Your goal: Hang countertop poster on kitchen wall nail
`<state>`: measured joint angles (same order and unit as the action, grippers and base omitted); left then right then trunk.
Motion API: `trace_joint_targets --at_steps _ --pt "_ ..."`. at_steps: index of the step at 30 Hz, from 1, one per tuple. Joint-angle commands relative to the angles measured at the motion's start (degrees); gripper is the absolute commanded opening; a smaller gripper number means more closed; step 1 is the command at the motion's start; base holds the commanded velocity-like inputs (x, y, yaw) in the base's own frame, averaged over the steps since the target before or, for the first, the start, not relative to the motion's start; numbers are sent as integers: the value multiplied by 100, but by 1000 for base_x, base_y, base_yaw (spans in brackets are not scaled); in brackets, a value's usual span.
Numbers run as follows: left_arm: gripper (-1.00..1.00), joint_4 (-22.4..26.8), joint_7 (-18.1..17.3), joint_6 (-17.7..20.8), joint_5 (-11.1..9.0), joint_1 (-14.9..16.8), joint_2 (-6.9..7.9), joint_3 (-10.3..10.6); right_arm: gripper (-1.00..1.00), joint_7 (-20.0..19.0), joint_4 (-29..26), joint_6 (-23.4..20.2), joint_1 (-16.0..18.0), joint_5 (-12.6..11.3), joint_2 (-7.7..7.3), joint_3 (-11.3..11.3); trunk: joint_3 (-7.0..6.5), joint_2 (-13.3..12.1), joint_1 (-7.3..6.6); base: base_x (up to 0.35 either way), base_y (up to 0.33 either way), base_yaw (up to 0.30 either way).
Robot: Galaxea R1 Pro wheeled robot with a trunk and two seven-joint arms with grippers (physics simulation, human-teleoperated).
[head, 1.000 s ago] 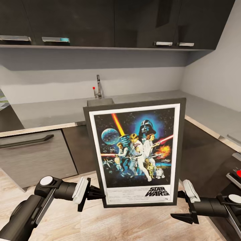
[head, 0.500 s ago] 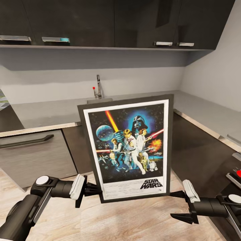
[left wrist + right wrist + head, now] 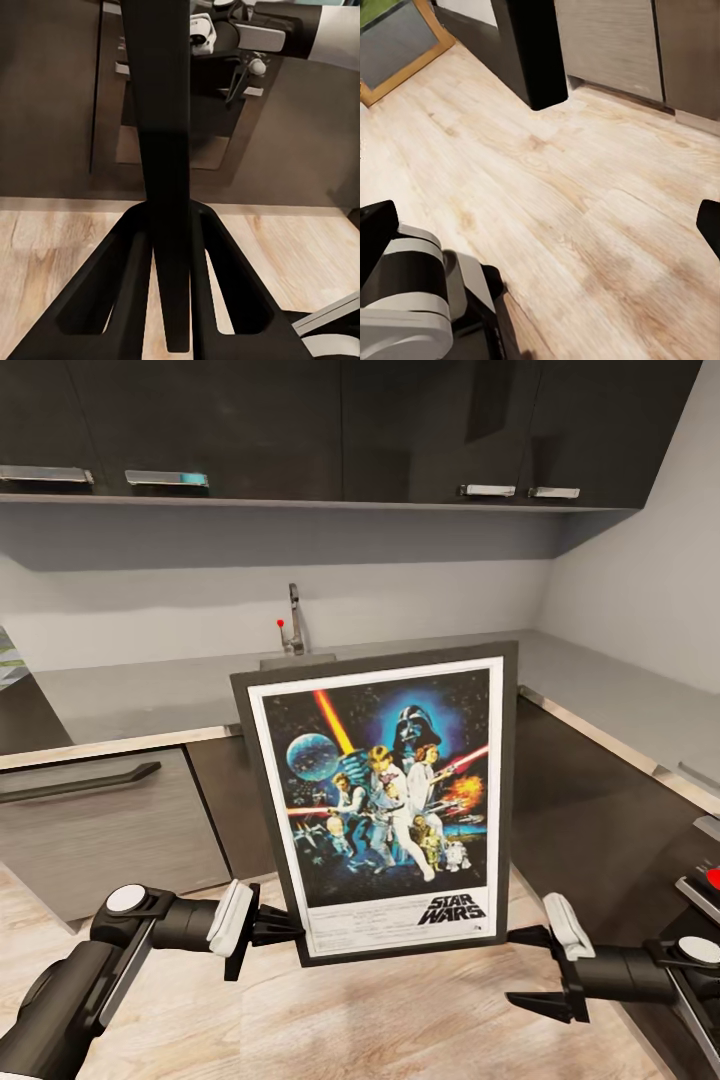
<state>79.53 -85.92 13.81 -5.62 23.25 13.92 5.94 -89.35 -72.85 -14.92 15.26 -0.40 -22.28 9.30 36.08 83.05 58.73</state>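
One poster (image 3: pixel 378 815) stands upright, long axis vertical, facing the camera.

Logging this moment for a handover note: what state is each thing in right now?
poster: upright, slightly tilted, held off the countertop
left claw: shut on the poster's lower left edge
right claw: open, holding nothing
kitchen countertop: bare grey surface
upper cabinets: doors closed

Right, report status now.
Left gripper shut on poster edge, held upright off the countertop. Right gripper open, apart from poster. No nail visible.
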Motion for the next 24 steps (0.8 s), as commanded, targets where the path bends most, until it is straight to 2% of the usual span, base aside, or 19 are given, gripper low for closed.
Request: trace_joint_targets --at_steps 1,13,24 --pt "-100 1 -4 43 -17 4 5 10 100 -21 -1 -61 5 -4 13 2 5 3 0 0 0 0" --pt "-100 1 -2 43 -16 4 -3 21 100 -14 -1 -64 96 -4 250 -15 5 3 0 0 0 0" --pt "-100 -7 -4 43 -10 4 -3 21 100 -3 13 -57 207 -4 329 -16 5 3 0 0 0 0"
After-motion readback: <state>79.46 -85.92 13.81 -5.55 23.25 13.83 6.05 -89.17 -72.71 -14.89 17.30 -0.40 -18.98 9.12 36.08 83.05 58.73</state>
